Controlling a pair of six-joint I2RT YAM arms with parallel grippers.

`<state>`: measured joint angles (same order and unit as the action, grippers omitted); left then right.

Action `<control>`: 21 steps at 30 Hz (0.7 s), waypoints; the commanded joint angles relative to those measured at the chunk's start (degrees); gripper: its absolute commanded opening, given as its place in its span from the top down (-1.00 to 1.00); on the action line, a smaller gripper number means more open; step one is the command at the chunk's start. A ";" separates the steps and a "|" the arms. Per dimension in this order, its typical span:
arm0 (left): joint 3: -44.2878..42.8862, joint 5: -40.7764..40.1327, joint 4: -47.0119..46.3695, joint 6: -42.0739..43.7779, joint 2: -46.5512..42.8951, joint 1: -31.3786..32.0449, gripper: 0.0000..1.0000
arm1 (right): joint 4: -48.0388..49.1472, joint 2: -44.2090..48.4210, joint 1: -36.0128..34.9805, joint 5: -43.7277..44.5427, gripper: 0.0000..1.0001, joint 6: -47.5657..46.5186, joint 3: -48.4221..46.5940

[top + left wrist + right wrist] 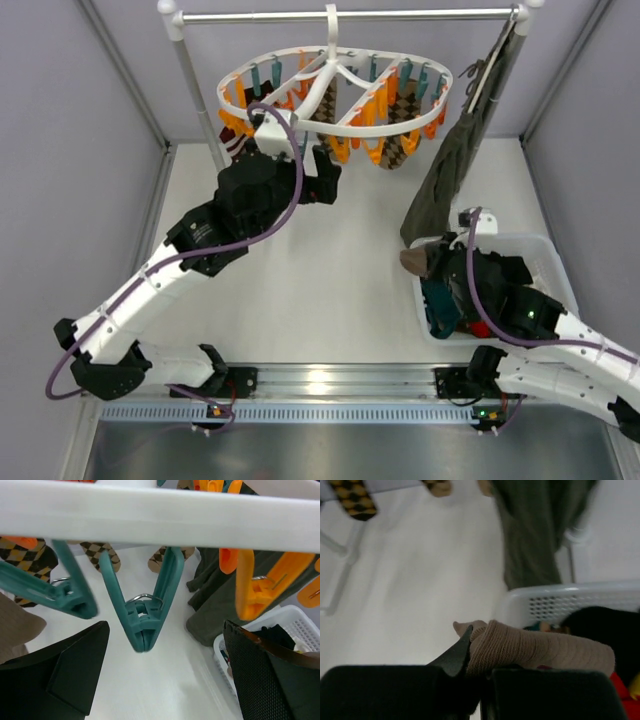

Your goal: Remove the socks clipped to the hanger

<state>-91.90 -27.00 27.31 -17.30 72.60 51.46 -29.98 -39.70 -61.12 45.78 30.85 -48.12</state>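
I've got the left gripper (325,172) up under the hanger (352,128), fingers wide open either side of a teal clip (142,625), not touching it. Argyle socks (398,140) hang clipped to the hanger. Right gripper (479,666) is clamped on a tan sock (535,650) at the white basket (545,250) rim.

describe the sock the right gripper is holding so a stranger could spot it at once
Find the white basket at the table's right side; at its left rim the right gripper is shut on a sock. It is plain tan and ribbed, unlike the diamond-patterned argyle socks clipped to the hanger at the back.
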 commanded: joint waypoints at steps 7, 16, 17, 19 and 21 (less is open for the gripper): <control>8.74 -1.11 -1.73 -2.21 -13.17 0.13 -0.97 | -11.78 2.90 24.89 -4.62 1.00 4.66 4.08; 12.70 -7.17 10.03 -2.65 -18.01 0.04 -0.97 | -11.59 9.02 43.02 -8.52 -0.92 4.92 6.20; 13.32 -8.66 11.35 -2.91 -17.93 0.04 -0.97 | -12.03 10.33 43.02 -8.95 -0.96 4.22 5.06; 14.29 -11.48 14.34 -3.53 -17.76 -0.13 -0.97 | -11.08 11.40 43.02 -12.80 -0.99 -0.51 1.63; 15.96 -11.06 15.75 -3.97 -17.49 -1.62 -0.97 | -8.88 11.67 43.02 -24.02 -0.99 -5.94 -0.57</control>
<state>-77.71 -34.52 37.93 -20.10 54.89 51.00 -41.60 -28.95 -18.85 33.06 32.38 -43.48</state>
